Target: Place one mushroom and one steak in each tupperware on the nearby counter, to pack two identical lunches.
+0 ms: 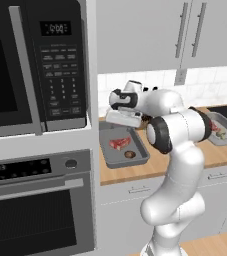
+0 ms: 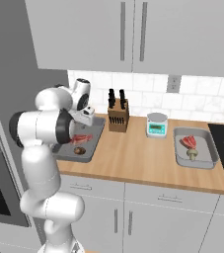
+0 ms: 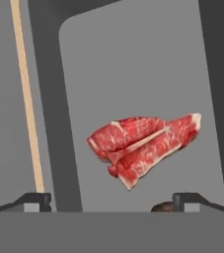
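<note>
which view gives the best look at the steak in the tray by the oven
The hand view: the steak lies large and unobstructed on the grey tupperware floor, marbling and fat edge plain. In the left base view it is a small red patch beside the mushroom. In the right base view the arm partly covers it.

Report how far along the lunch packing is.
Looks finished or nearly so. The left tupperware holds a steak and a mushroom. The right tupperware also holds a steak with a mushroom. Nothing is in hand: the gripper is open above the left steak, holding nothing. What seems left is only pulling the arm away.
</note>
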Controlling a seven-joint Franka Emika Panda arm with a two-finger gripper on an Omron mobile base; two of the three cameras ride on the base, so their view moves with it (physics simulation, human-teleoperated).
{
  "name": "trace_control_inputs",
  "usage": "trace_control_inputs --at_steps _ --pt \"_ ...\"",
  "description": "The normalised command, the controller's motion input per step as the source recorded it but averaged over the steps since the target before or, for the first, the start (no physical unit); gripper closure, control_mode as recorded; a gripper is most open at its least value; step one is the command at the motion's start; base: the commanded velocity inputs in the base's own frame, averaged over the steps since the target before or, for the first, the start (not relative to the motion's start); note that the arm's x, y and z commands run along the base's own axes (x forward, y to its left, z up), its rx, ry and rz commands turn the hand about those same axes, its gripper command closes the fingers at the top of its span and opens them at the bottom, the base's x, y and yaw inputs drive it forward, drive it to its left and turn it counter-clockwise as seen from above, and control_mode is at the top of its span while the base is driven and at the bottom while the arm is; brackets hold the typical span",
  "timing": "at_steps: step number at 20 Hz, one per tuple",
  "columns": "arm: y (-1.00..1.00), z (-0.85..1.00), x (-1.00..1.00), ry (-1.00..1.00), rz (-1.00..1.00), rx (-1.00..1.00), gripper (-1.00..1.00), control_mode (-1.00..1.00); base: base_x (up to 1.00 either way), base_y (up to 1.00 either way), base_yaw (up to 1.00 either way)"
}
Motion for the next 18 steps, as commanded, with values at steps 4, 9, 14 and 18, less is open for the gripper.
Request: trace_control_inputs --at_steps 4,9,14,18 --pt "-0.28 -0.11 -1.00 -0.53 0.00 0.08 -1.00 -1.00 0.00 0.00 0.00" --pt "-0.28 0.87 -1.00 -0.66 0.00 0.02 -1.00 -1.00 0.00 0.00 0.00" --pt "-0.46 1.00 -1.00 -0.59 0.00 0.00 -1.00 -1.00 0.00 0.00 0.00" --pt "-0.59 1.00 -1.00 -0.57 0.04 0.00 -1.00 -1.00 0.00 0.00 0.00"
